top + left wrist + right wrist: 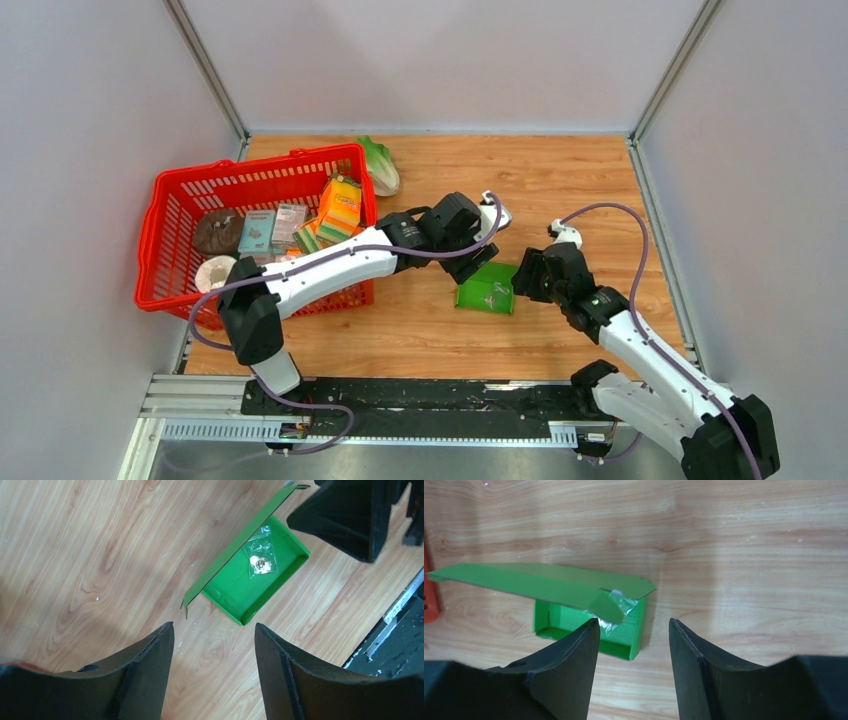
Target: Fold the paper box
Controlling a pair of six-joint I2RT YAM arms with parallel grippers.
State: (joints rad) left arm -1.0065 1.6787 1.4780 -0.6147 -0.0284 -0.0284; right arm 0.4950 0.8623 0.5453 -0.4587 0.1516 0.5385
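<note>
The green paper box (486, 289) lies on the wooden table as an open tray with its lid standing up. In the left wrist view the box (235, 587) holds a small clear bag (261, 559); its lid (235, 550) stands along the far side. In the right wrist view the lid (534, 582) leans over the tray (574, 625). My left gripper (215, 630) is open and empty, above the table just short of the box. My right gripper (634, 625) is open and empty, beside the box's right end. In the top view the left gripper (482, 250) and the right gripper (528, 278) flank the box.
A red basket (172, 215) with an orange carton (341, 205) and other packs stands at the left. A pale lettuce (380, 165) lies to the right of its back corner. Grey walls enclose the table; a metal rail (400, 410) runs along the near edge.
</note>
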